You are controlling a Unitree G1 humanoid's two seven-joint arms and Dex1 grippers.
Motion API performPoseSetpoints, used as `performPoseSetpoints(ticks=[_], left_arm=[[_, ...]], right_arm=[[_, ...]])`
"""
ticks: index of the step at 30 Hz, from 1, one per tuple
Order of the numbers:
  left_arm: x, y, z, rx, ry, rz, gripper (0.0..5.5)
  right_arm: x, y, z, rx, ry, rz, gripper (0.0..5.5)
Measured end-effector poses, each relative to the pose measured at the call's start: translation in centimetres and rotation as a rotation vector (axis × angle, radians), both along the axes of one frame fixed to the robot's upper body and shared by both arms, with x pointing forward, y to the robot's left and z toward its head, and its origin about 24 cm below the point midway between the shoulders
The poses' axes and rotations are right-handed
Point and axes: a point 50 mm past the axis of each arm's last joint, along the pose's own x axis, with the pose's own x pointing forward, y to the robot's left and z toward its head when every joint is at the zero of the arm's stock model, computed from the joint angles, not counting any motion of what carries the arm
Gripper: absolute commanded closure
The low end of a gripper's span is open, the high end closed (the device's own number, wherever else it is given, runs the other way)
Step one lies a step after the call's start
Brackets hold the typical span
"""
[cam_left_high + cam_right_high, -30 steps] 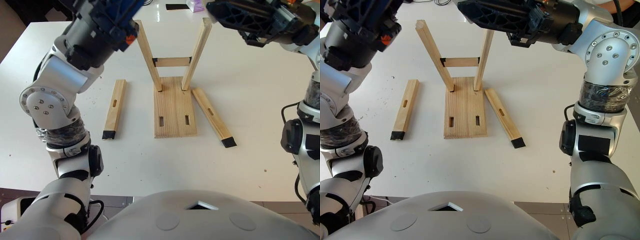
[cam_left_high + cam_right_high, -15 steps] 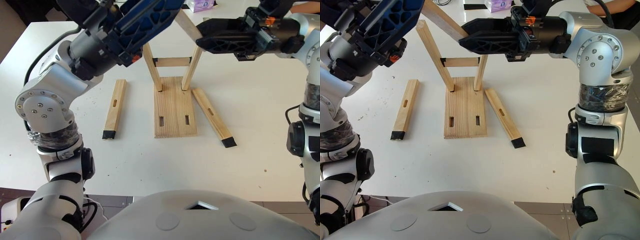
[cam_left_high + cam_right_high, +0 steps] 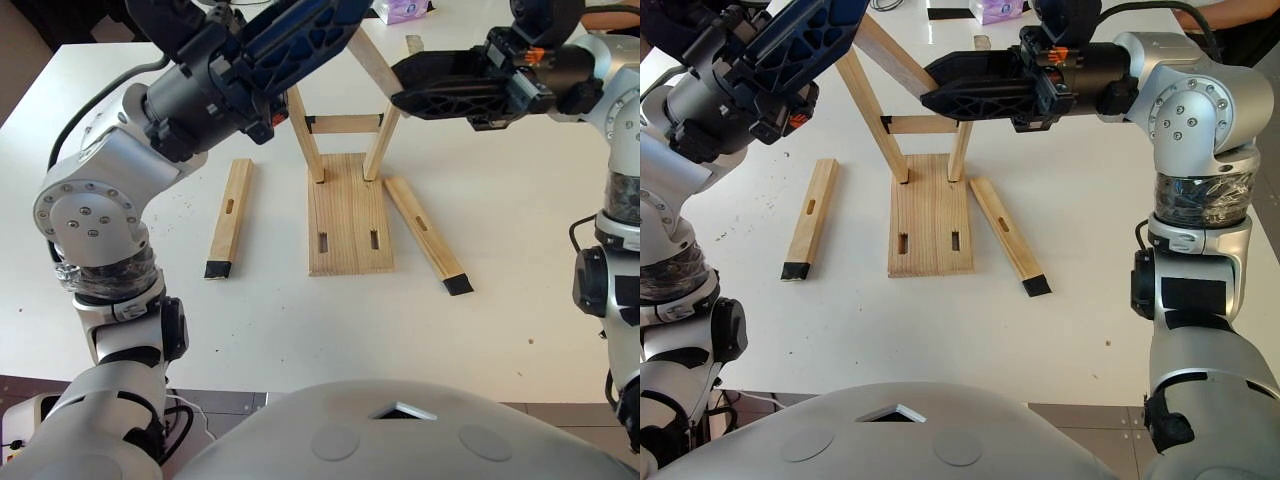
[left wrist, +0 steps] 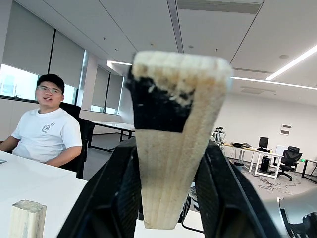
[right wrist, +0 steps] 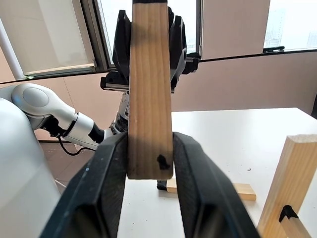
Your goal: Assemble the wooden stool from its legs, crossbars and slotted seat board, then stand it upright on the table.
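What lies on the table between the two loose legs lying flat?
The seat board, with two upright legs in its far slots; both eye views show it.

Open-plan office, long desks (image 4: pixel 111 126), swivel chairs (image 4: pixel 289 159), window blinds (image 4: pixel 29 49) (strip-lit ceiling (image 4: pixel 292 62))

seat board (image 3: pixel 348 215) on table (image 3: pixel 520 200) | loose leg (image 3: pixel 228 217) left | second leg (image 3: pixel 425 234) right

Head views: bright, even light from above, white table (image 3: pixel 520 250) bit glary along far edge, only short soft shadows on it. Left wrist view: crossbar (image 4: pixel 173 163) jammed right up at lens, edges fuzzy, ceiling light strips (image 4: pixel 302 53) glowing behind. Right wrist view: windows (image 5: pixel 292 25) bright along top, panes washed out, stuff in front well lit.
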Motion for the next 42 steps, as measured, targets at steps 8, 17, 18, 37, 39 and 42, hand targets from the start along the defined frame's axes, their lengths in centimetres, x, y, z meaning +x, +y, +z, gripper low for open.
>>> performPoseSetpoints(ticks=[8, 17, 18, 37, 39, 42], left_arm=[[0.2, 0.6, -1.2, 0.034, -0.001, 0.064, 4.19], [0.4, 3.6, -3.8, 0.165, 0.041, 0.215, 4.19], [0.4, 3.8, -4.1, 0.177, 0.047, 0.221, 4.19], [3.9, 15.6, -11.0, 0.901, -0.066, 0.464, 4.19], [4.1, 16.5, -11.7, 0.941, -0.056, 0.487, 4.19], [3.9, 17.9, -13.2, 0.984, -0.002, 0.513, 4.19]], right_arm=[[0.5, -0.1, -0.5, -0.010, -0.028, -0.033, 3.41], [1.0, -6.2, -2.4, 0.035, -0.024, -0.391, 3.01], [1.0, -6.7, -2.5, 0.042, -0.022, -0.421, 3.01], [0.1, -7.3, -5.3, 0.056, -0.039, -0.610, 3.01], [0.2, -7.1, -5.4, 0.064, -0.047, -0.611, 3.01], [0.1, -6.9, -5.9, 0.074, -0.036, -0.615, 3.01]])
